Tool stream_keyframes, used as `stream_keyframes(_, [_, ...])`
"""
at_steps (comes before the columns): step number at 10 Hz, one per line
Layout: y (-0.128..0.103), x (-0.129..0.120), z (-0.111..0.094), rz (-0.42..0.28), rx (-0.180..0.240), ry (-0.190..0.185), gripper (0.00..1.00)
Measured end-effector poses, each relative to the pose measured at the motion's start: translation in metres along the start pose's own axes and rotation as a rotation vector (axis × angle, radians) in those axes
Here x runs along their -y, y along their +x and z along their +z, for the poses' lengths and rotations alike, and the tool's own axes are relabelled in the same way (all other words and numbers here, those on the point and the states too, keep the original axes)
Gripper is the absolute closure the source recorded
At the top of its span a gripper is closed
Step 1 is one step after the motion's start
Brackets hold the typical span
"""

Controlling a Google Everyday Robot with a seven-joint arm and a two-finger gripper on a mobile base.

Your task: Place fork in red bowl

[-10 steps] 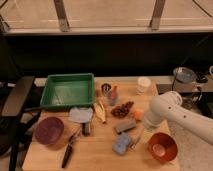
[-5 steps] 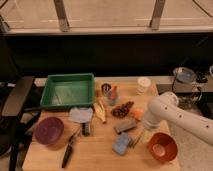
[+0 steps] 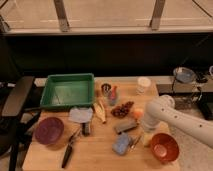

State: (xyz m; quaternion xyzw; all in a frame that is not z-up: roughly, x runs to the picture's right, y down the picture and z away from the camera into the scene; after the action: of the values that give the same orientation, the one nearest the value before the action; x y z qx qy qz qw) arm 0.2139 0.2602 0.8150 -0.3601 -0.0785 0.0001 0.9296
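Observation:
The red bowl [image 3: 164,147] sits at the table's front right; it is glossy orange-red with a paler centre. A slim pale fork [image 3: 135,142] lies on the table between a blue sponge [image 3: 121,144] and the bowl, just left of the bowl's rim. My white arm [image 3: 159,109] reaches in from the right and bends down toward the table. The gripper [image 3: 144,135] is at its lower end, just above and right of the fork and up-left of the bowl. It is mostly hidden by the arm.
A green tray [image 3: 67,90] stands at the back left, with a maroon bowl [image 3: 49,130] and a black-handled tool [image 3: 69,149] in front of it. A cloth [image 3: 81,115], banana [image 3: 101,111], grapes [image 3: 122,109], grey block [image 3: 125,125], can [image 3: 106,89] and white cup [image 3: 143,85] crowd the middle.

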Motion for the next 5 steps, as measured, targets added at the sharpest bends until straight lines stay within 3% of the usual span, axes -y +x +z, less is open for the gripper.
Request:
stream_keyframes(1, [0.0015,-0.0004,0.0033,0.004,0.006,-0.008,0.31])
stream_keyframes(5, [0.0014,0.0004,0.0015,0.001,0.005,-0.012,0.73])
